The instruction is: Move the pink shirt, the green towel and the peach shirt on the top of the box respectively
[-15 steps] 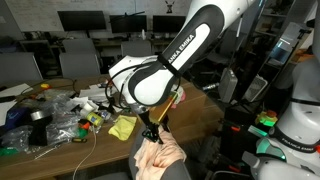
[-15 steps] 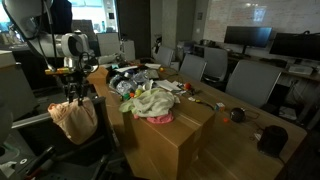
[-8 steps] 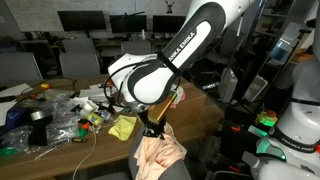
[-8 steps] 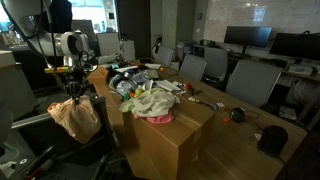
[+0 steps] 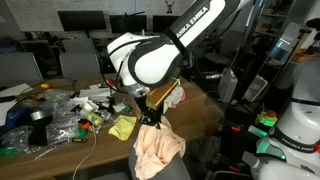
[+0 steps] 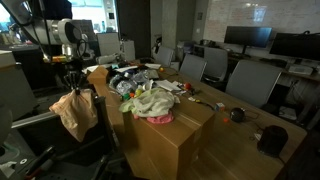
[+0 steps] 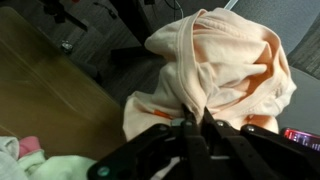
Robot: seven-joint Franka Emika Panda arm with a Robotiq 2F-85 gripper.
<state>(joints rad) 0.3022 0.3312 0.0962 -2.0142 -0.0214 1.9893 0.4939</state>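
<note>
The peach shirt (image 5: 158, 150) is bunched below my gripper (image 5: 152, 118), which is shut on a fold at its top. In an exterior view the peach shirt (image 6: 76, 112) lies draped under my gripper (image 6: 75, 86), left of the brown box (image 6: 185, 140) and apart from it. On the box top lie the pale green towel (image 6: 150, 100) and the pink shirt (image 6: 160, 118) beneath it. The wrist view shows my gripper (image 7: 195, 120) pinching the peach shirt (image 7: 235, 70), with the box top (image 7: 40, 85) at left and the pink shirt (image 7: 28, 150) and green towel (image 7: 62, 165) at the lower left.
A dark chair (image 6: 60, 150) stands below the draped shirt. Plastic bags and a tape roll (image 5: 38, 117) clutter the table, with a yellow-green cloth (image 5: 123, 127) near its edge. Office chairs (image 6: 245, 80) and monitors (image 6: 250, 38) line the far side.
The jaws have closed on the peach shirt. The arm has risen, lifting the top of the shirt, but the shirt still lies draped over the chair back.
</note>
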